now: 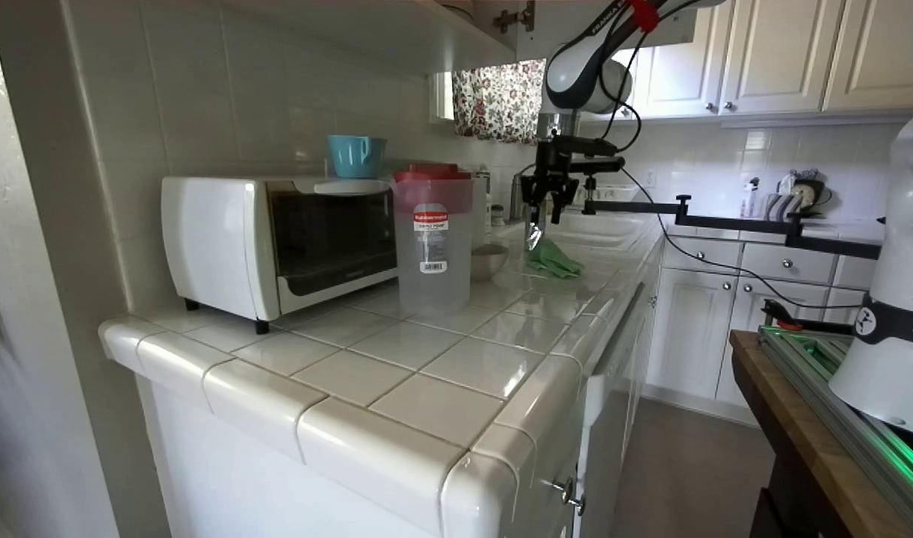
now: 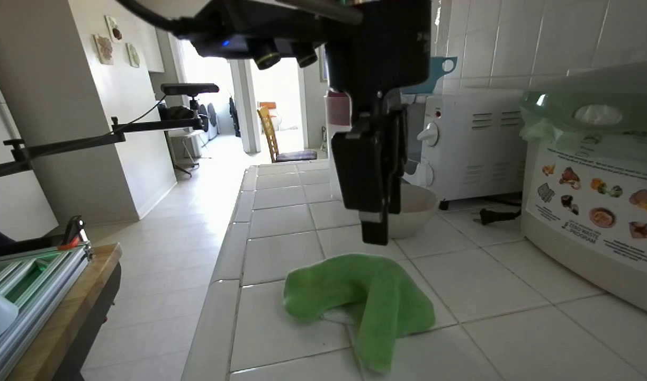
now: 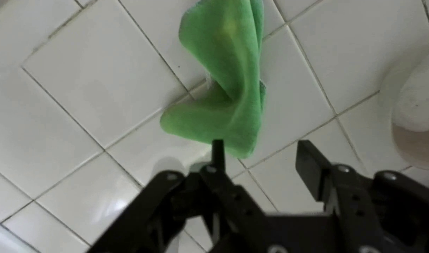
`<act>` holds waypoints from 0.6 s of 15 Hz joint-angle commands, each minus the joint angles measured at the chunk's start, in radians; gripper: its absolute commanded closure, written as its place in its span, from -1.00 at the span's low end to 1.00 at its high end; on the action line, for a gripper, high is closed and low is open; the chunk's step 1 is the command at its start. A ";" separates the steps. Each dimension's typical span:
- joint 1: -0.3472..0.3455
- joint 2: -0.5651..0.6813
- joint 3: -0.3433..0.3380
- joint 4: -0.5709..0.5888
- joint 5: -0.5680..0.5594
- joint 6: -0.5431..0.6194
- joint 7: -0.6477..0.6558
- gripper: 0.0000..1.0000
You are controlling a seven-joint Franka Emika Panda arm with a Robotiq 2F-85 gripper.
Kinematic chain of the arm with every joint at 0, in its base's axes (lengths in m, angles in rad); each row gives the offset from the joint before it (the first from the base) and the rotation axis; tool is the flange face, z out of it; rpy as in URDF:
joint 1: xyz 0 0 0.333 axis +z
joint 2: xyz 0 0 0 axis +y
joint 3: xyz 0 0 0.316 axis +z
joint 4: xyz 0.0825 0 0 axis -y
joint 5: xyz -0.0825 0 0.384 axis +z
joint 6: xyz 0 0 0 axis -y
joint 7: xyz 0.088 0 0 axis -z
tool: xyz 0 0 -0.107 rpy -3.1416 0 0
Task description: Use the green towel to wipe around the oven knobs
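A: In an exterior view the green towel [image 1: 554,259] is just right of centre, a crumpled little heap on the bench [image 1: 434,411]. End effector [image 1: 545,217] hangs close by, a bit higher.

B: In an exterior view with the oven knobs [image 2: 431,134] right of centre, it's low middle, humped up, one fold flopping towards the bottom edge. Bit of white peeking out underneath.

A: Gripped?

B: Nope. Wrist view: fingers [image 3: 311,172] spread well apart, holding nothing. Towel's top centre, bent like a boot, running off the top edge, yellowish spot up there.
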 commanded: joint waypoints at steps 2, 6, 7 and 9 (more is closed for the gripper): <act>0.018 -0.095 0.025 -0.005 0.013 -0.095 -0.054 -0.78; 0.045 -0.207 0.058 0.002 0.024 -0.264 -0.131 -0.31; 0.051 -0.237 0.063 0.009 0.027 -0.337 -0.129 -0.22; 0.061 -0.298 0.069 0.019 0.056 -0.445 -0.146 -0.30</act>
